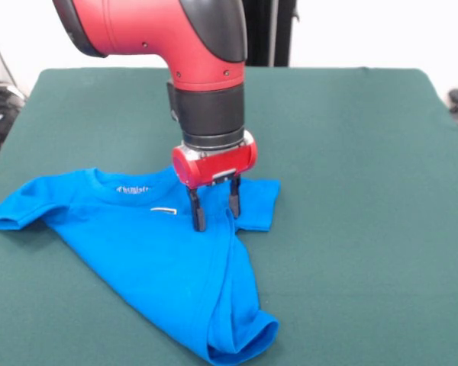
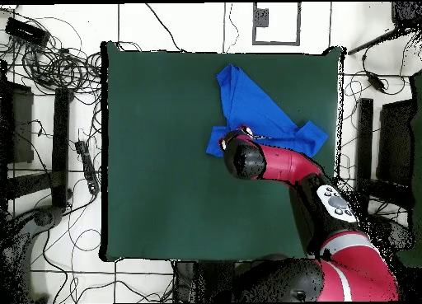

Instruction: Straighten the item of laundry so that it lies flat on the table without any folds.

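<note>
Front view, left to right. The green table point(image 1: 366, 152) is covered in dark green felt-like cloth and fills most of the picture.

The blue T-shirt point(image 1: 160, 267) lies on the near left part of the table. One short sleeve point(image 1: 19, 210) reaches out flat toward the left edge. The collar point(image 1: 130, 185) faces the far side, with a label and small white lettering showing inside it. A small white mark sits just below the collar. The body of the shirt is not flat: it narrows diagonally toward the near right and ends in a folded, bunched hem point(image 1: 240, 339) at the bottom edge of the picture. A long crease runs down from the gripper area to that hem. The other sleeve point(image 1: 256, 202) lies just right of the gripper, flat on the cloth.

The gripper point(image 1: 215, 212) hangs straight down from the red and black arm point(image 1: 206, 69), above the shirt's right shoulder region. Its two black fingers point(image 1: 198, 213) are almost fully open, tips at or touching the fabric. No cloth is pinched between them.

Overhead view. The table point(image 2: 165, 152) shows as a dark green rectangle. The shirt point(image 2: 255, 103) lies in its upper right part, well apart from the left edge. The arm point(image 2: 280, 165) covers the gripper here.
</note>
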You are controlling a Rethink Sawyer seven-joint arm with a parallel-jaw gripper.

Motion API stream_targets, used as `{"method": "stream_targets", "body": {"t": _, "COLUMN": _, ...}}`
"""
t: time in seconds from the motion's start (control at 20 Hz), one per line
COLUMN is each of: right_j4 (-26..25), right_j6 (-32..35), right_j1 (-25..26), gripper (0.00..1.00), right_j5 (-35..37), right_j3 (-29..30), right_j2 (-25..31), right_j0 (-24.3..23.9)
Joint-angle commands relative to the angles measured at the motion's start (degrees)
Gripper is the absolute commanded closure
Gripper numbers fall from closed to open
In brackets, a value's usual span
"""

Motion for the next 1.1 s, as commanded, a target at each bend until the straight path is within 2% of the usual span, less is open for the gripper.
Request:
{"method": "stream_targets", "body": {"t": 0.05, "right_j4": 3.0, "right_j6": 12.8, "right_j1": 1.4, "gripper": 0.0, "right_j5": 1.8, "right_j3": 2.3, "right_j2": 2.0, "right_j0": 3.0}}
{"method": "stream_targets", "body": {"t": 1.1, "right_j4": 3.4, "right_j6": 12.0, "right_j1": 0.0, "gripper": 0.0, "right_j5": 3.4, "right_j3": 2.3, "right_j2": 1.5, "right_j0": 3.5}}
